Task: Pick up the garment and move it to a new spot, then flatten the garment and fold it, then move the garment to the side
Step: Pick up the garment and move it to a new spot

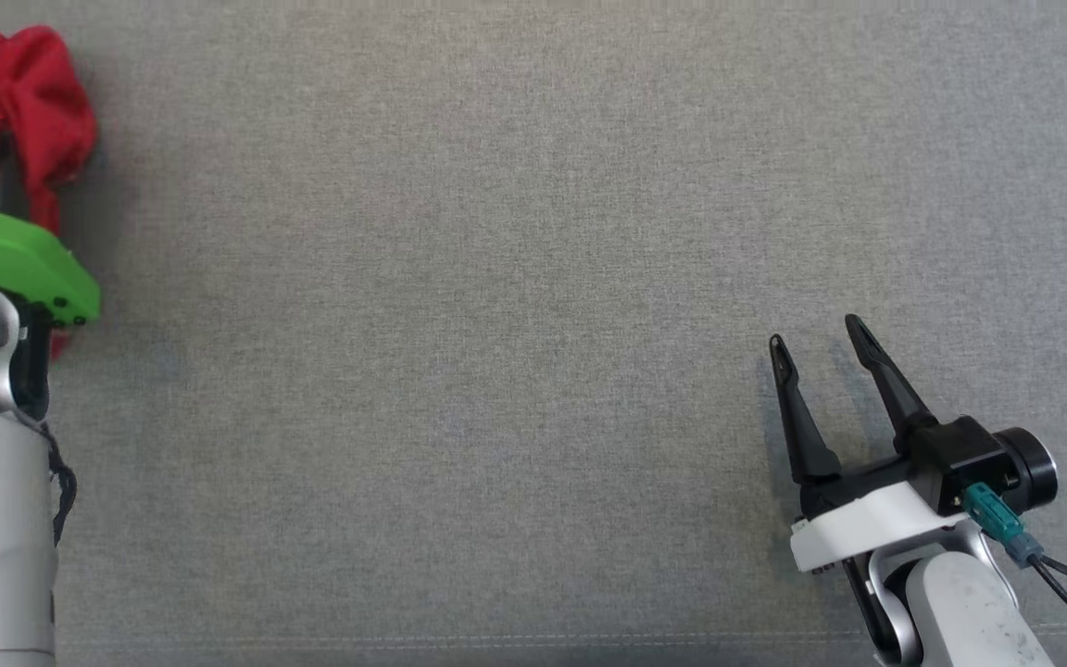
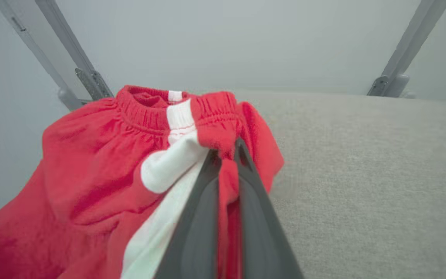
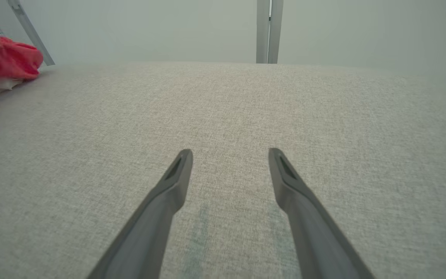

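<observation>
Left gripper point(image 2: 227, 151): jaws clamped on a fold of red garment point(image 2: 91, 166). Right gripper point(image 1: 819, 335): jaws apart over grey tabletop point(image 1: 496, 278).

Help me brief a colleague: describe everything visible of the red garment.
The garment is soft red fabric with a white side stripe and a gathered elastic waistband, apparently shorts. It lies crumpled in a heap at the far left of the grey fabric-covered table. The left gripper is shut on a fold by the waistband.
</observation>
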